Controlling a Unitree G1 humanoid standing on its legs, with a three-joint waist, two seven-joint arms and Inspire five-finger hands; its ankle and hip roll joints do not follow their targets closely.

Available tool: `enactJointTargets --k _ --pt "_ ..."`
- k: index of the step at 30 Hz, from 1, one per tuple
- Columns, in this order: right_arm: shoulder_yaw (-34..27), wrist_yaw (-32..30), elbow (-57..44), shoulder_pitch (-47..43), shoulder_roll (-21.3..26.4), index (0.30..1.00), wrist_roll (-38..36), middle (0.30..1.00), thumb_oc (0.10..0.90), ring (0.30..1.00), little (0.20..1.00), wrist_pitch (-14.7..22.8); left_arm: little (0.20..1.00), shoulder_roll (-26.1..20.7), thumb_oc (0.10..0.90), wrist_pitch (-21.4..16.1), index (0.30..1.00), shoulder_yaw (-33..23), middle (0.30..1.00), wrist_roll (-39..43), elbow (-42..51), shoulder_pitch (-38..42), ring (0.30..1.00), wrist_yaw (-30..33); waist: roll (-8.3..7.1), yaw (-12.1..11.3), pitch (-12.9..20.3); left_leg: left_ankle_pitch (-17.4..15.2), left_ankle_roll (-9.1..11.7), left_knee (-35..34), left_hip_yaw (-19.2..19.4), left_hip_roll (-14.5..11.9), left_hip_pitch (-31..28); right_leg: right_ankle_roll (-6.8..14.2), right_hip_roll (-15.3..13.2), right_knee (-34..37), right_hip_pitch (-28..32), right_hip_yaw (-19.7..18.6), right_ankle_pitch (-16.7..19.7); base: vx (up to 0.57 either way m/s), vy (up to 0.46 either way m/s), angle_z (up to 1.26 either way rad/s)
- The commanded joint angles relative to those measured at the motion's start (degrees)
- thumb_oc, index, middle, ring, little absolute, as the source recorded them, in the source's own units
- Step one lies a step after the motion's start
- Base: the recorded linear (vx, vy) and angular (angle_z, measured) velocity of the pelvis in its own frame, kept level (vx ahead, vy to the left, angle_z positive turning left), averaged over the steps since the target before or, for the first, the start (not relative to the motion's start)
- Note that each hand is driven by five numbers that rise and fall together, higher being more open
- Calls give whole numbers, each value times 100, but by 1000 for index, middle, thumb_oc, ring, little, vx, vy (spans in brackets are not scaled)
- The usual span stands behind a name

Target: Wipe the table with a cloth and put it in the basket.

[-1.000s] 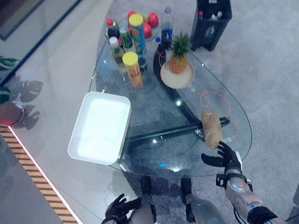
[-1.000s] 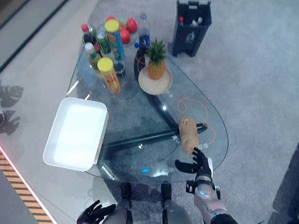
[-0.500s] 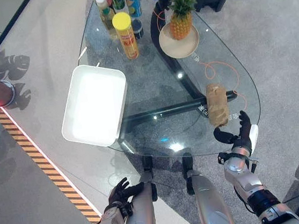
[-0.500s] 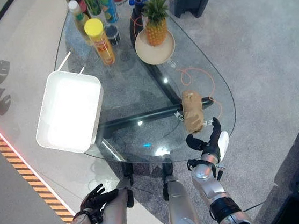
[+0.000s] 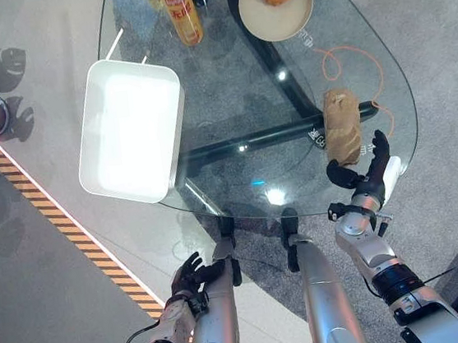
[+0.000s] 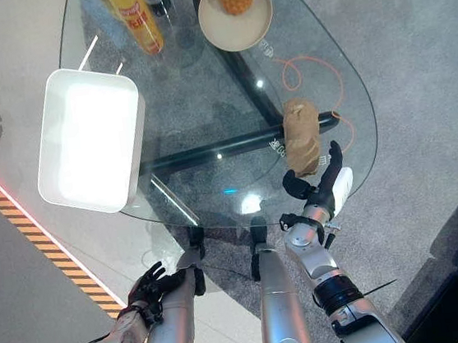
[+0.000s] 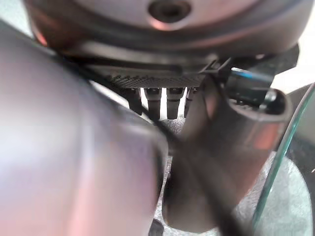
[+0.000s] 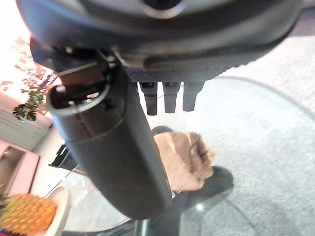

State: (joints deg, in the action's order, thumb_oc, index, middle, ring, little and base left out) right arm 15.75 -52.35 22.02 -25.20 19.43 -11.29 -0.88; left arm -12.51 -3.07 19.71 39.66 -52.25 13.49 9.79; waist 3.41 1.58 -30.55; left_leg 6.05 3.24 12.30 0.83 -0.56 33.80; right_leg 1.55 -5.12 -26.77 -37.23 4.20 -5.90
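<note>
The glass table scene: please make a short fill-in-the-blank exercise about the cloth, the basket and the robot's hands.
1. The brown cloth lies on the ____ table.
2. The hand nearest the cloth is the robot's ____ hand.
3. The white basket holds ____.
4. The left hand is beside the robot's ____, level with the table top.

Missing words: glass; right; nothing; leg
</note>
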Motion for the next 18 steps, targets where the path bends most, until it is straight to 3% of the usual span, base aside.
enactJointTargets --k 1,18 --pt "-58 -451 -861 1 353 900 246 900 800 900 900 187 900 45 800 130 900 161 900 68 195 -411 900 157 -183 49 75 -811 -380 1049 421 425 356 -68 199 822 91 236 674 0 0 0" --pt "-111 -1046 -731 -445 466 900 -112 900 800 900 900 97 900 17 800 168 900 303 900 242 328 -188 900 320 -106 11 75 -873 -450 1468 412 448 1262 -46 218 515 -877 146 772 5 5 0"
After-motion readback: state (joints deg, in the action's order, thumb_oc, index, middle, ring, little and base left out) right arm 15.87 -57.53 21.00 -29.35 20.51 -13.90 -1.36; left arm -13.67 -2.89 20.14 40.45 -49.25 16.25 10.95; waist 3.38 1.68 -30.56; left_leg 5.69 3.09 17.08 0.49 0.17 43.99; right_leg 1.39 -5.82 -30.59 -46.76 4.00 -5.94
